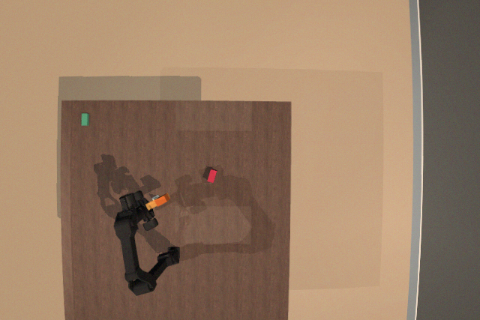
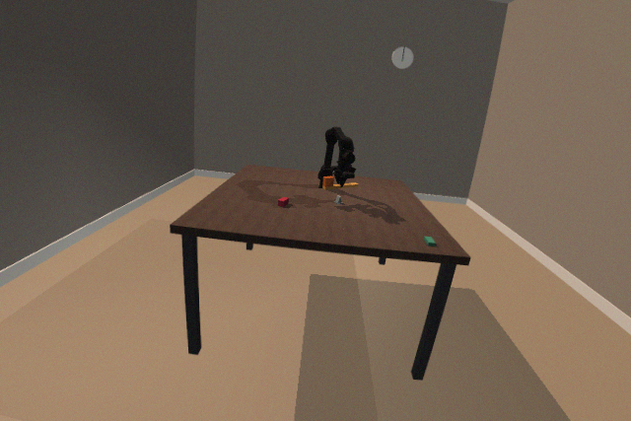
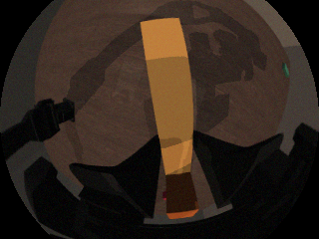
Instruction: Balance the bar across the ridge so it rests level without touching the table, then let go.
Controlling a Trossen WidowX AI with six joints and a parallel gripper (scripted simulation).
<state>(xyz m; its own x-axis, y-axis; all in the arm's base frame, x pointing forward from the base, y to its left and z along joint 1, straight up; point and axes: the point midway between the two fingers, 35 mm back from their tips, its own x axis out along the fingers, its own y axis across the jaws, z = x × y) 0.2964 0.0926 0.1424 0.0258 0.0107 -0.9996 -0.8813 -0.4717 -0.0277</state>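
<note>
Orange bar (image 3: pixel 167 103) sat pinched in the tool (image 3: pixel 178 179), carried just beside the small grey ridge (image 2: pixel 337 199). Next, I judged, came centring and lowering it level onto the ridge.

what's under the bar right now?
From the top, the ridge peeks out beside the bar, held in the gripper. In the wrist view the bar covers it; only table shows. Contact can't be seen.

I see the long orange bar (image 3: pixel 169 100) pinched partway along, sticking out flat above the table. The small grey ridge (image 2: pixel 337 199) sits on the table, peeking out beside the bar.
</note>
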